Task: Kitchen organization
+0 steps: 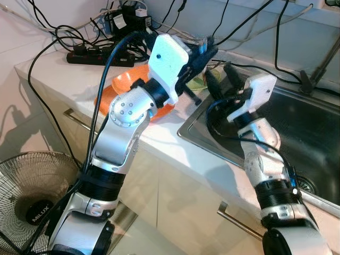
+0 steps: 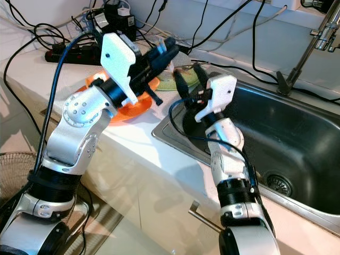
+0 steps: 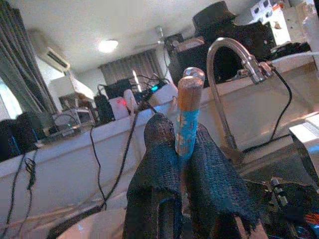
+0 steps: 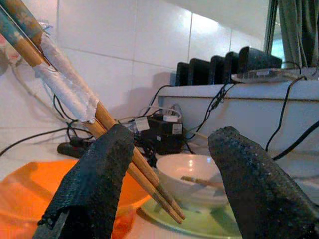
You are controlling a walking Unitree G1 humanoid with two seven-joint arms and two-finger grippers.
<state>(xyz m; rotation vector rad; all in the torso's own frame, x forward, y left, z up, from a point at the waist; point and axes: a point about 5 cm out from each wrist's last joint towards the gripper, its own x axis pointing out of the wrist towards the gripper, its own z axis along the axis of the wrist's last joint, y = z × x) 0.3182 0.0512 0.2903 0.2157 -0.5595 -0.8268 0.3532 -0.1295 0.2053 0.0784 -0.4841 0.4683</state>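
My left gripper (image 3: 179,130) is shut on a pair of wooden chopsticks (image 3: 187,107) with a blue band, held above the counter to the right of the orange plate (image 1: 123,85). The chopsticks (image 4: 104,119) slant down in front of my right gripper (image 4: 173,139), which stands open just beside them at the sink's near corner. Behind them a white bowl (image 4: 192,172) rests on a green plate (image 4: 199,222), with another chopstick lying in the bowl. In the right eye view my left gripper (image 2: 162,53) sits just left of the right gripper (image 2: 188,79).
A steel sink (image 1: 311,125) with a faucet (image 2: 313,48) lies to the right. A black power strip (image 1: 90,56) and tangled cables crowd the back of the counter. A floor fan (image 1: 26,191) stands low on the left beside the cabinet fronts.
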